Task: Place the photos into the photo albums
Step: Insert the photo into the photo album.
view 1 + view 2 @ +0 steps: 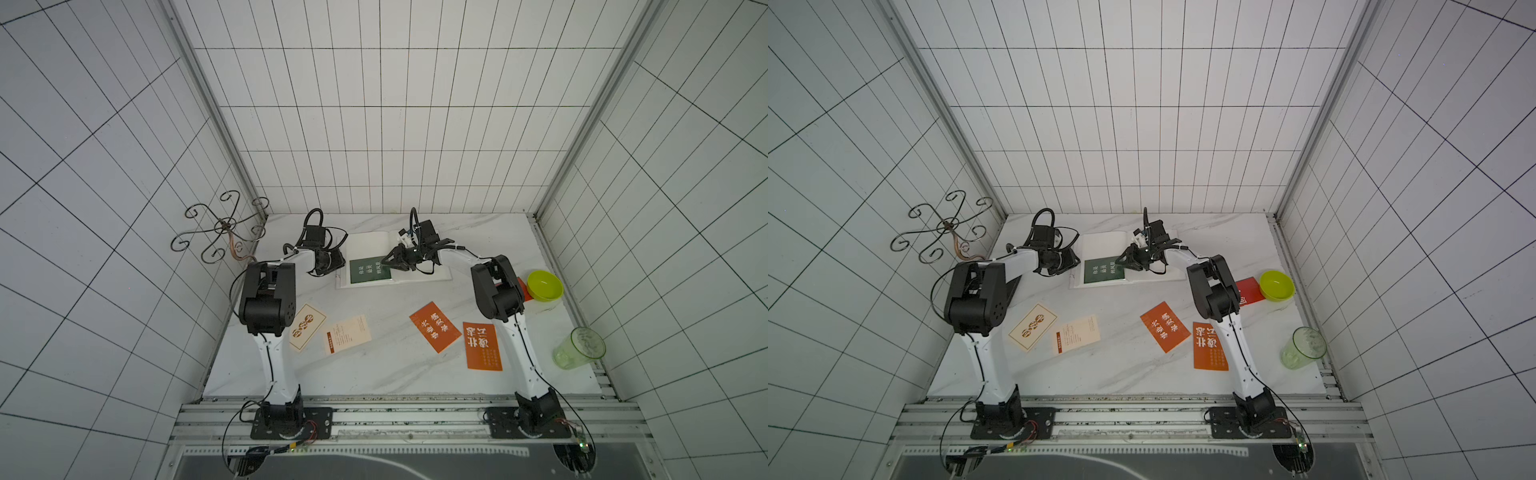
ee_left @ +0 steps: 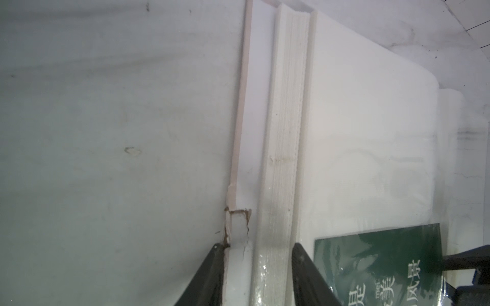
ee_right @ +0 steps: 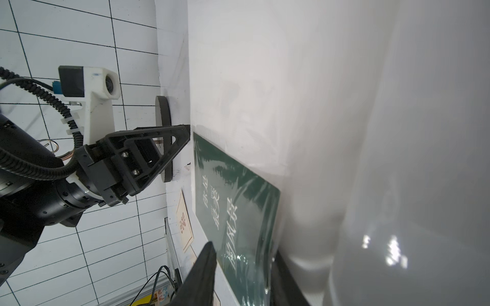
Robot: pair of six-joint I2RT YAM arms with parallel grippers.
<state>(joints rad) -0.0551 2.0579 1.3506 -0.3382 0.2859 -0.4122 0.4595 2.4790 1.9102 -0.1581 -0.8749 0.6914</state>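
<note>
One green photo point(image 1: 369, 271) lay on the open album point(image 1: 370, 245); five other photos point(image 1: 435, 327) waited on the table point(image 1: 395, 370). The left gripper point(image 2: 258, 247) stood part open at the album's edge. The right gripper point(image 3: 242, 249) straddled the green photo, and I could not tell whether it gripped.

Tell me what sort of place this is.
Most likely a robot test cell, not a home: white grid-marked panels wall in a marble-look tabletop, and an aluminium rail along its near edge carries the left arm and right arm.

Open album point(image 1: 1100, 246), green card point(image 1: 1104, 271) on page
</note>
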